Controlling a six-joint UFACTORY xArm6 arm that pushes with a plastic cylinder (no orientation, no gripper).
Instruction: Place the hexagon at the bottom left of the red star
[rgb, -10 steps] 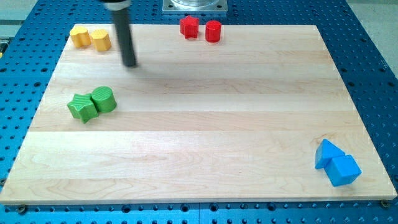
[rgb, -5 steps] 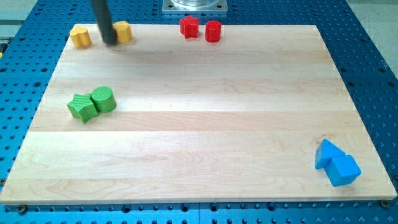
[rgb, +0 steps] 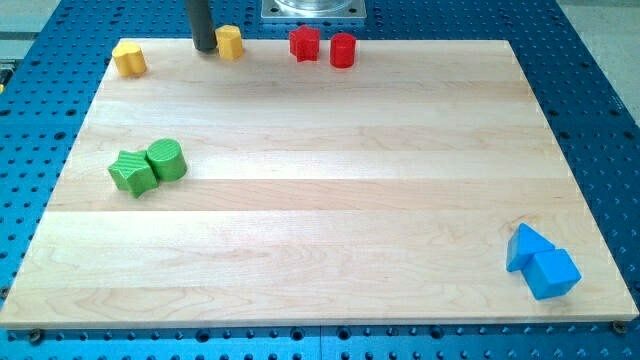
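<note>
My tip (rgb: 204, 50) beside yellow hexagon (rgb: 230, 43)

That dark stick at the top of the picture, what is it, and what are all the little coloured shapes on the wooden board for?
The dark stick is the end of a robot arm. It has no hand, only a rod, and my tip slides over the wooden board to nudge blocks along. There is just one camera, looking down on the board at a slant.

Nothing is held; the blocks simply lie there. Along the view's top edge sit a yellow block near the left corner, a yellow hexagon right beside my tip on its right, then a red star and a red cylinder. At the left lie a green star and a green cylinder, touching. At the bottom right, two blue blocks sit together.

The job is to push the hexagon to the red star's lower left.
</note>
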